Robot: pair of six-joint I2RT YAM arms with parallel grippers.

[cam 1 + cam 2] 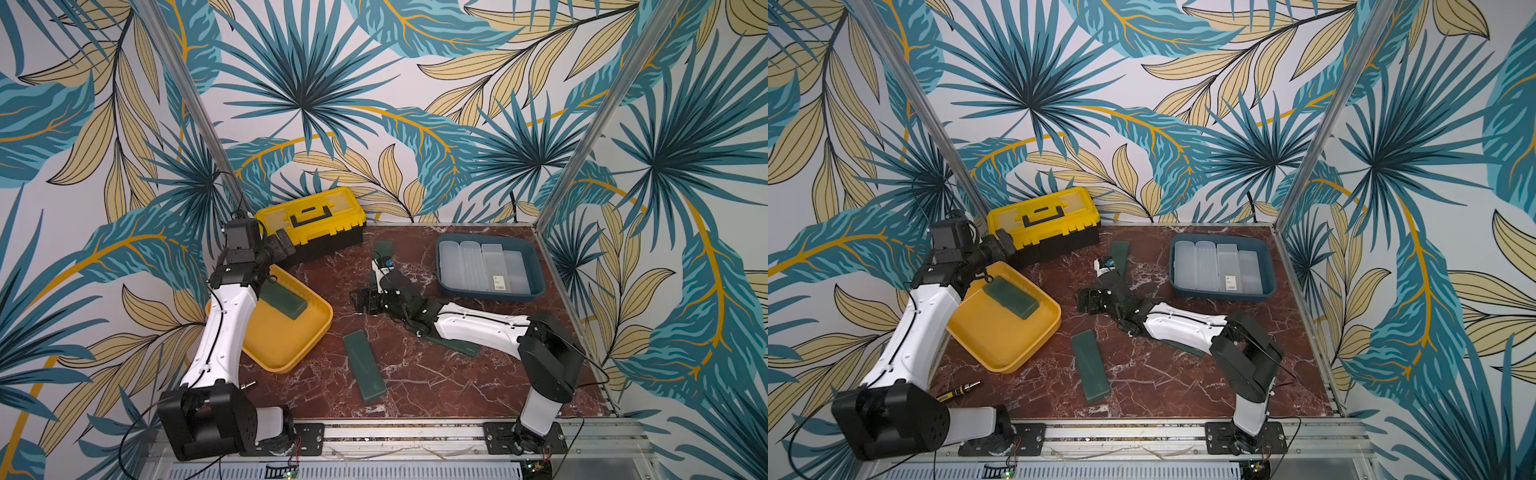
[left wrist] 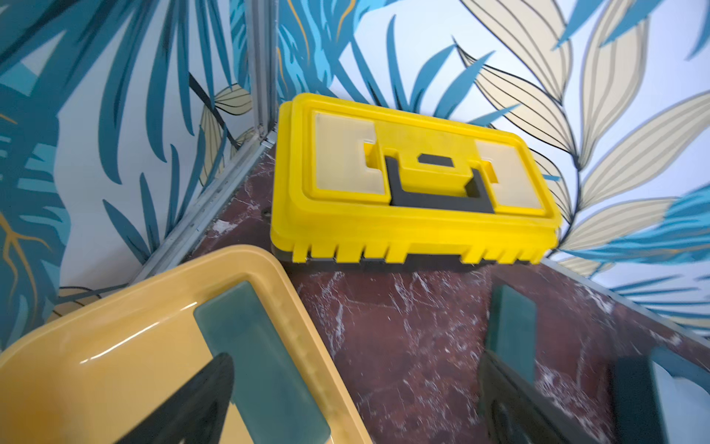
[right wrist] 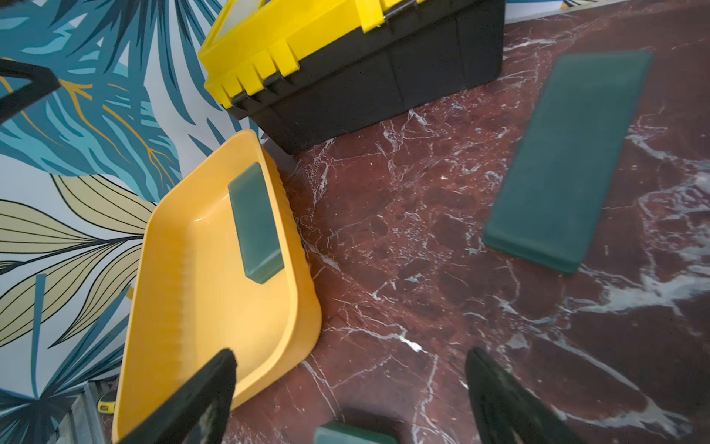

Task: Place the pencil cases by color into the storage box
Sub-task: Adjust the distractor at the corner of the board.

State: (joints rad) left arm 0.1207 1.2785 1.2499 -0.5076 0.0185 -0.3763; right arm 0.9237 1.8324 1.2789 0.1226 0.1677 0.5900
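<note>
Two storage boxes stand on the marble table: a yellow one [image 1: 307, 345] at the left and a blue one [image 1: 536, 266] at the back right. One dark green pencil case [image 1: 284, 300] [image 2: 261, 357] [image 3: 255, 223] lies in the yellow box. Several frosted white pencil cases [image 1: 478, 266] fill the blue one. Loose green cases lie mid-table [image 1: 364, 365], near the back [image 1: 383, 249] [image 3: 572, 157], and partly under the right arm [image 1: 457, 347]. My left gripper [image 1: 284, 245] [image 2: 357, 407] hangs open and empty over the yellow box's far edge. My right gripper [image 1: 365, 301] [image 3: 351, 399] hovers open and empty over the table's middle.
A closed yellow-and-black toolbox [image 1: 311, 220] [image 2: 415, 180] sits in the back left corner, just behind the left gripper. A screwdriver [image 1: 961, 390] lies by the left arm's base. Metal frame posts and patterned walls close in the table on three sides.
</note>
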